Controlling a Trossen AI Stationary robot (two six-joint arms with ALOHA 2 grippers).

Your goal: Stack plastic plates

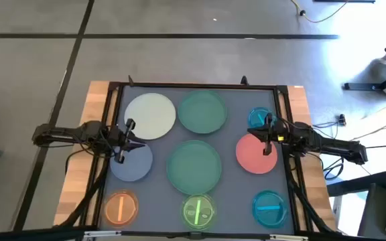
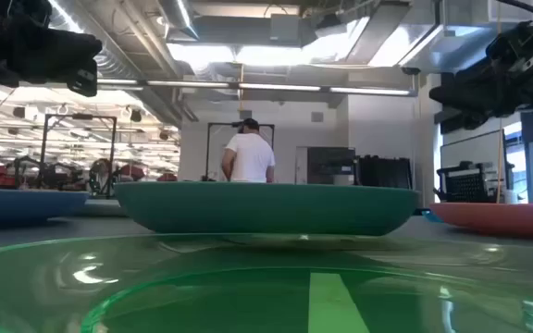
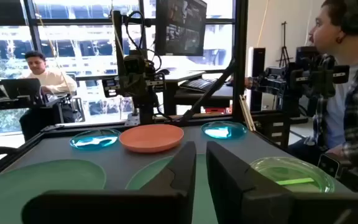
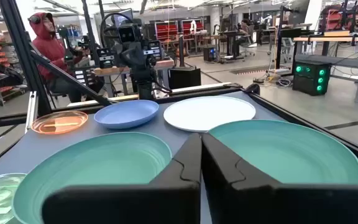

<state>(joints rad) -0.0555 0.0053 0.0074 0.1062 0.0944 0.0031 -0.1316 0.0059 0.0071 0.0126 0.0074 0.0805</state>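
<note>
Nine plates lie flat and apart on the grey mat. At the back are the cream-white plate (image 1: 150,115), a green plate (image 1: 202,111) and a small cyan plate (image 1: 259,118). In the middle are the blue-grey plate (image 1: 131,165), another green plate (image 1: 194,166) and the salmon-pink plate (image 1: 254,155). Near the front edge are the orange plate (image 1: 120,206), the bright green plate (image 1: 199,209) and a second cyan plate (image 1: 269,206). My left gripper (image 1: 134,139) (image 3: 201,152) hovers shut between the cream-white and blue-grey plates. My right gripper (image 1: 261,137) (image 4: 201,140) hovers shut over the salmon-pink plate's far edge.
A black frame (image 1: 200,86) borders the mat, with wooden table strips (image 1: 86,154) outside it on the left and right. People sit and stand in the room beyond the table. Bare mat shows between the plates.
</note>
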